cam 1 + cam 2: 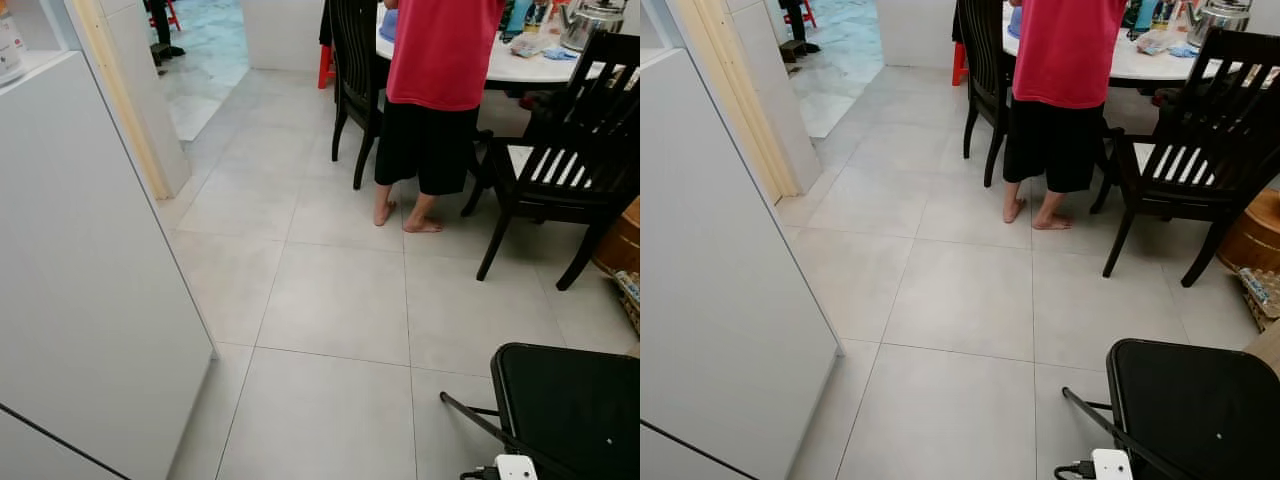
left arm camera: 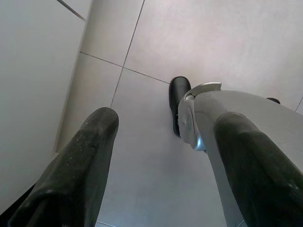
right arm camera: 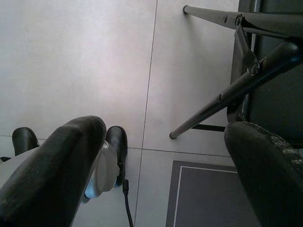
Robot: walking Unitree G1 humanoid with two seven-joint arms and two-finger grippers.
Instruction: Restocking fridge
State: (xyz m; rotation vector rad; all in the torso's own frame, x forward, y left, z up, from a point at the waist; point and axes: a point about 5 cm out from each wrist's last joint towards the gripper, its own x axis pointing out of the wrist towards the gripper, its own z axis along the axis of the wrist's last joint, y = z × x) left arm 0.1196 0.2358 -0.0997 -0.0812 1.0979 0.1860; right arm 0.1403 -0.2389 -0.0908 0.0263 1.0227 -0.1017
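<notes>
Left tool [image 2: 161, 156] and right tool [image 3: 161, 161] hanging floorward, fingers apart, beside white fridge [image 1: 90, 290].

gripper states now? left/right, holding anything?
Left hand: open, empty, hanging over the floor tiles beside the fridge.
Right hand: open, empty, above the floor near the folding chair.

Fridge on the left, person at the table ahead.
The fridge [image 1: 90, 300] stands left; a person [image 1: 432, 95] stands at the table [image 1: 520, 65] between chairs [image 1: 570, 170], folding chair [image 1: 570, 410] near right.
</notes>
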